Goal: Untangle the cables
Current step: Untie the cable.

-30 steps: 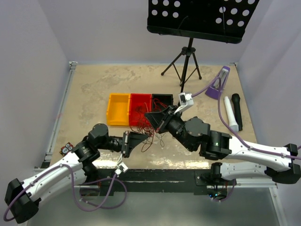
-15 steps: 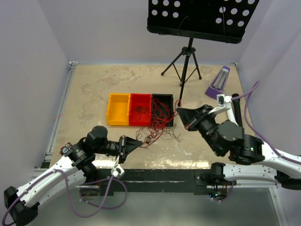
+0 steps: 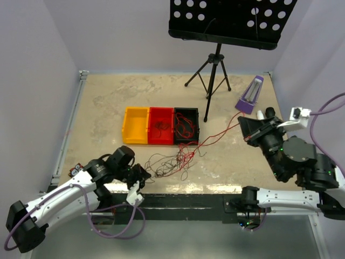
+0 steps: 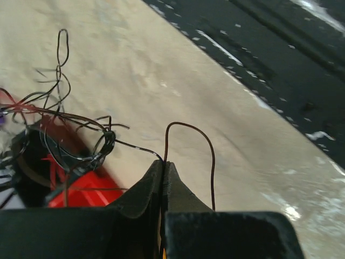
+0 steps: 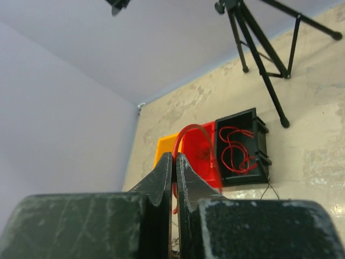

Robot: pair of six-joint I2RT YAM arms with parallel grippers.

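1. Pale lilac walls (image 3: 48,65) close in a mottled beige table (image 3: 118,91).
2. At the back stands a black music stand (image 3: 215,59) on its tripod, with a purple wedge-shaped object (image 3: 249,98) to its right. Both are well apart from the tangle.
3. Three bins sit side by side mid-table: a yellow bin (image 3: 135,125), a red bin (image 3: 161,125) and a black bin (image 3: 186,124). Red loops lie in the black one and a few dark strands in the red one.
4. The cables (image 3: 170,161) lie as a loose red-and-dark tangle just in front of the bins, toward the near edge.
5. The left gripper (image 4: 163,166) is low near the front edge, its fingers pressed together on a dark brown cable (image 4: 190,125) that arches up beside the tips.
6. The right gripper (image 5: 173,157) is far out to the right, its fingers pressed together on a red cable (image 5: 193,126). That cable runs in two long strands back to the tangle.
7. A second ago both grippers were close together over the tangle by the bins. Since then the right one has pulled away to the right and the left one back toward the near edge. The tangle has been drawn out flatter.
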